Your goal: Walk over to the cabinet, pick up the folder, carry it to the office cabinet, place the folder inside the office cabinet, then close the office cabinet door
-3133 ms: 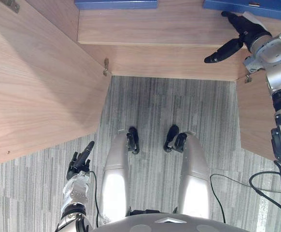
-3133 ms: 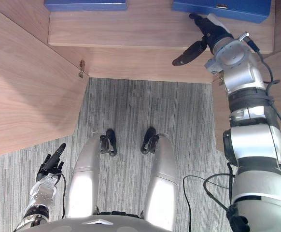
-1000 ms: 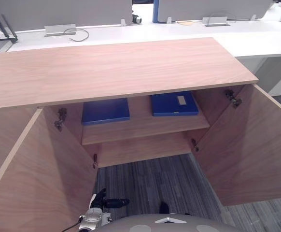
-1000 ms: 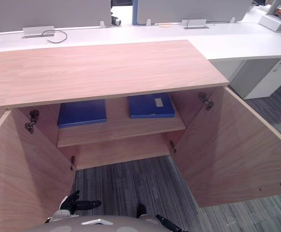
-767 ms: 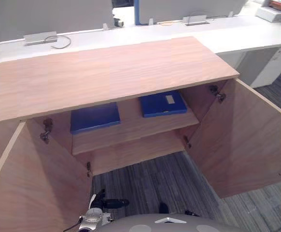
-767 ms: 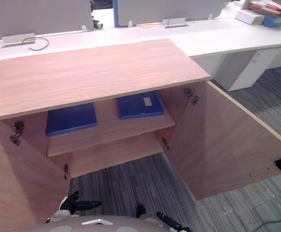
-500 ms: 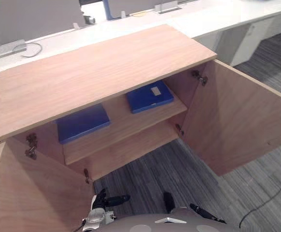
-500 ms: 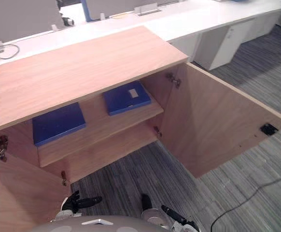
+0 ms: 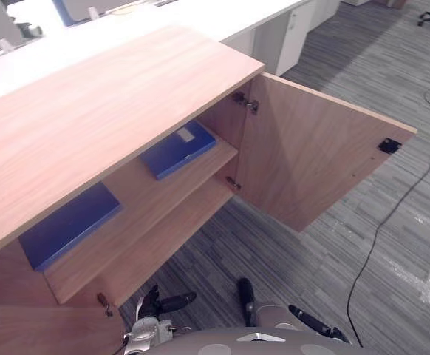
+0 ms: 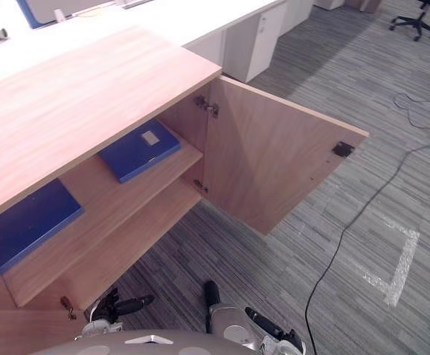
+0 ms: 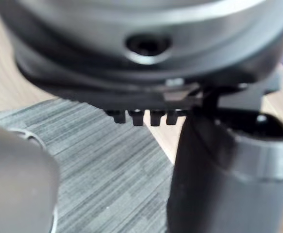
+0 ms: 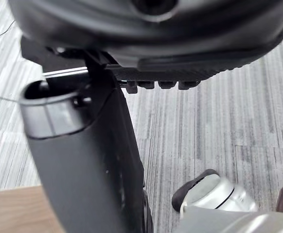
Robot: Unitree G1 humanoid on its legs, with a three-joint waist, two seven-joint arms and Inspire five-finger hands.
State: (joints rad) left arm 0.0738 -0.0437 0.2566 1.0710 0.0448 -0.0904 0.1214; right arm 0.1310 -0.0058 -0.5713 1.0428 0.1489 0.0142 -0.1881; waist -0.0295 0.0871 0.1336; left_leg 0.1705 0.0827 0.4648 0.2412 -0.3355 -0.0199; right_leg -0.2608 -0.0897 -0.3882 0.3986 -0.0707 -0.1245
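We are looking down into an open cabinet [image 9: 111,111] with a white worktop [image 9: 200,11] running behind it. Furthest left, a blue folder [image 9: 67,225] is lying flat on the upper shelf [image 9: 137,188]. Below it, near our body, the left hand [image 9: 159,305] is hanging low with its fingers straight and apart, holding nothing. Further right on the same shelf a second blue folder [image 9: 178,150] is lying flat, with a small white label [image 9: 186,135] on its cover, well apart from the first. We cannot tell which of the two is the task's own, but both are sitting inside the cabinet, so we are judging the placing done and the closing not yet done. Either folder looks stiff, flat and fairly light, with a smooth cover that could slip. We are expecting the front edge, pinched between thumb above and fingers below, to give the surest hold. To the right, the door [image 9: 304,155] is standing wide open, with a black catch [image 9: 389,146] near its free corner. Lowest right, the right hand [image 9: 311,324] is hanging with its fingers stretched out and empty.
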